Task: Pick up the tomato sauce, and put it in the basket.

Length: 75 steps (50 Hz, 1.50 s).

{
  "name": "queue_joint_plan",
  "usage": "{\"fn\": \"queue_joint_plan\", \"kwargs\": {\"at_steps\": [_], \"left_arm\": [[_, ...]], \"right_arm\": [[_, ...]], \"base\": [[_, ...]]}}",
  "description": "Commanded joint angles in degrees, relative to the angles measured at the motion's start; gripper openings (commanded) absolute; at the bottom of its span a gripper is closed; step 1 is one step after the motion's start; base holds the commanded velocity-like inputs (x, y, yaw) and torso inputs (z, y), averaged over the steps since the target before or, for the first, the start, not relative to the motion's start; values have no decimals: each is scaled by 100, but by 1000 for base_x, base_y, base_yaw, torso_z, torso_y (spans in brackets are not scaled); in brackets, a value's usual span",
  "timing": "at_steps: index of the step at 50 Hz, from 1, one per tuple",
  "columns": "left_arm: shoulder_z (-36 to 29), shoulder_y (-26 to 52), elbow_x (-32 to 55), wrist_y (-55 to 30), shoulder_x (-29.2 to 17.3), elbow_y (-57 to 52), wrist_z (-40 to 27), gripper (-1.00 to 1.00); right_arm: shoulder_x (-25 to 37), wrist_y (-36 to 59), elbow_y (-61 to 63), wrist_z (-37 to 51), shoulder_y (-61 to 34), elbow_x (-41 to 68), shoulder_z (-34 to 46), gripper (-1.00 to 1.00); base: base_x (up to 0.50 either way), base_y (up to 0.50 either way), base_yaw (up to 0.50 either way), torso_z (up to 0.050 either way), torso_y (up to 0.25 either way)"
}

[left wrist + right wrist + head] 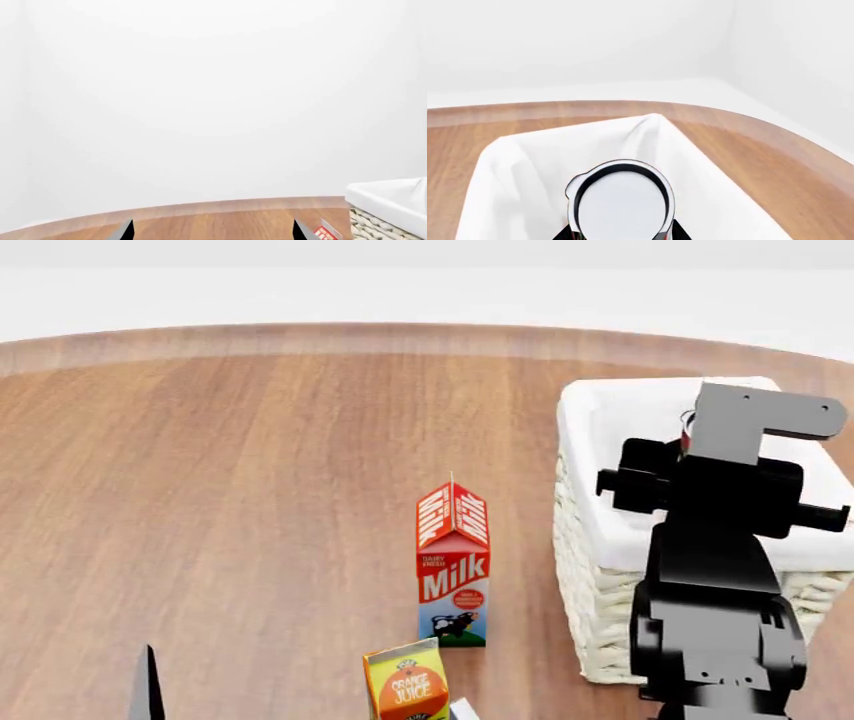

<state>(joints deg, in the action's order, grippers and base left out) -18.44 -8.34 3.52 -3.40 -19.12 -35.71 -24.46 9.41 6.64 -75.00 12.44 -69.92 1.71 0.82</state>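
Tomato sauce [622, 205] gripped by right fingers [570, 231], above basket [514, 165] interior.

Even, bright, diffuse light fills all three renders, with no single source evident. The white walls wash out to near featureless. The round brown wooden bench [240, 490] shows only a faint sheen along its far edge. The red-and-white milk carton [454, 565] casts barely any shadow. Edges stay sharp, though the bench's far edge bows in the wrist views.
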Motion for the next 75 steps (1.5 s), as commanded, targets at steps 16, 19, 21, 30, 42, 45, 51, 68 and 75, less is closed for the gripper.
{"fn": "queue_joint_plan", "kwargs": {"at_steps": [16,19,21,30,42,45,51,68,75], "left_arm": [[-40,31,32,-16,-43,3,-51,100],[-60,29,17,-20,-47,-9,-55,100],[-54,27,24,-20,-53,-13,-62,100],[-79,43,31,-11,-56,15,-72,100],[-107,52,41,0,-67,26,-88,100],[-126,56,27,1,-67,31,-92,100],[-118,50,45,11,-82,22,-105,100],[-179,67,16,-9,-98,13,-132,100],[-190,58,15,-16,-110,-13,-148,100]], "right_arm": [[-13,-34,2,-45,104,-157,-94,100],[-12,-38,2,-49,96,-167,-85,100],[-9,-53,2,-48,88,-170,-81,100],[-25,-481,2,-56,0,-142,-107,100],[-189,-1520,5,-217,-389,-148,-88,100],[-255,-1852,14,-371,-456,-129,-68,100],[-294,-321,3234,-800,627,195,-148,100],[-7,1215,8215,-1069,2004,1009,-441,100],[5,1046,9299,-1003,2701,1177,-602,100]], "base": [[0,0,0,0,1],[0,0,0,0,0],[0,0,0,0,0],[0,0,0,0,0],[0,0,0,0,0],[0,0,0,0,0],[0,0,0,0,0],[0,0,0,0,0],[0,0,0,0,0]]}}
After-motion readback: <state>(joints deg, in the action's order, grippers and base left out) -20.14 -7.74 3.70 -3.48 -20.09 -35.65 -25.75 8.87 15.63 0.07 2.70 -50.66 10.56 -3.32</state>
